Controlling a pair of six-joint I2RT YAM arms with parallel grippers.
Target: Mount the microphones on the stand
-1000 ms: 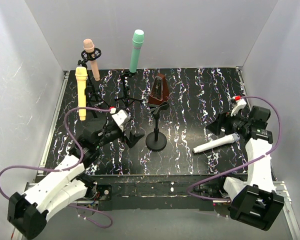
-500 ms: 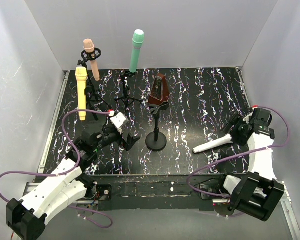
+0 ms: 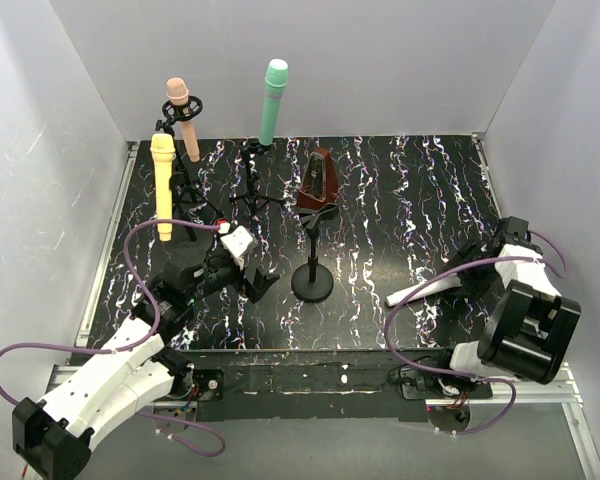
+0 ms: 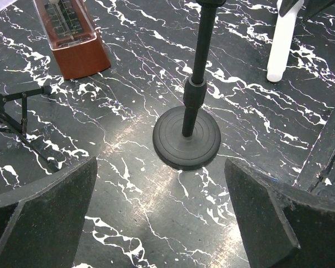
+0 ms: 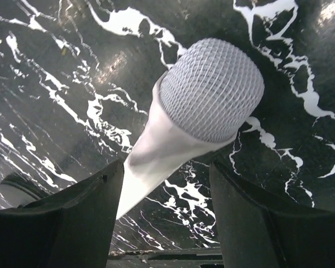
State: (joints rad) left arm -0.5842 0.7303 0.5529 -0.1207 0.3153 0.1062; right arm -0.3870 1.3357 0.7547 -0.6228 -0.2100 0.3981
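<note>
White mic down on the table, right of the round-base stand, right pincer straddling it.

Nearest: white microphone [image 3: 430,289] lies flat on the marbled table [image 3: 380,200], tail towards the round-base stand [image 3: 312,285]. The right gripper [image 3: 475,275] is at its head end, jaws spread either side of the neck, a gap showing on one side. Left gripper [image 3: 255,283] sits just left of the stand's base, jaws wide apart, holding nothing. Brown metronome [image 3: 318,183] stands right behind the stand. Further back-left: tripod stand [image 3: 252,185] carrying the teal-green microphone [image 3: 273,100], then the pale yellow microphone [image 3: 162,185] and peach-pink microphone [image 3: 183,118], all upright.
</note>
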